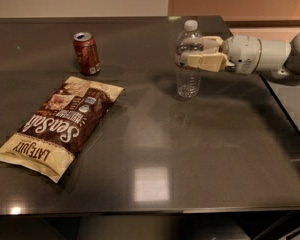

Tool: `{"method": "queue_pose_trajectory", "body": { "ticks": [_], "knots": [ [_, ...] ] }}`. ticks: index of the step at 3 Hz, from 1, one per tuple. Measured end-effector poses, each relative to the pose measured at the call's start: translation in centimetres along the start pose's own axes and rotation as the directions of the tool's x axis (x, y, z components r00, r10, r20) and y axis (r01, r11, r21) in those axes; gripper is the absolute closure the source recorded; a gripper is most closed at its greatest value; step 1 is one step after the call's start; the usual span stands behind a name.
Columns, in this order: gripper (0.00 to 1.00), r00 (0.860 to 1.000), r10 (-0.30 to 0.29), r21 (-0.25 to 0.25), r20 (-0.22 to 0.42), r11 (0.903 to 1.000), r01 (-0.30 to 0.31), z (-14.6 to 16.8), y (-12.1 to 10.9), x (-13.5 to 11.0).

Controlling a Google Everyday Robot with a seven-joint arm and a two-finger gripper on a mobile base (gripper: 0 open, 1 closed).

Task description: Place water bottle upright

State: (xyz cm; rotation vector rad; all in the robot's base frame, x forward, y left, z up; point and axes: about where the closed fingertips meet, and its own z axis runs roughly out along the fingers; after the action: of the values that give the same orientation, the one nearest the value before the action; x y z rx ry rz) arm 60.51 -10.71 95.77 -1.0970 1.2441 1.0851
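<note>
- At the far right part of the table [215,149], the water bottle [188,81] stands upright (white cap up).
- The gripper [190,51], reaching from the right, clasps its upper half between both fingers.

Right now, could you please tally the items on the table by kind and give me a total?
Bottles: 1, the water bottle, upright, held at its upper body by the gripper.
Cans: 1, the soda can.
Snack bags: 1, the chip bag.
Total: 3.
</note>
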Motion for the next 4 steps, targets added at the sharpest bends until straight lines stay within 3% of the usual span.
{"method": "queue_pose_trajectory", "body": {
  "ticks": [3,4],
  "knots": [
    [0.12,0.999,-0.025,0.035,0.023,0.9991,0.025,-0.12,-0.01,1.39],
    [0.00,0.999,-0.026,0.031,0.023,0.9992,0.025,0.16,0.05,1.33]
  ]
}}
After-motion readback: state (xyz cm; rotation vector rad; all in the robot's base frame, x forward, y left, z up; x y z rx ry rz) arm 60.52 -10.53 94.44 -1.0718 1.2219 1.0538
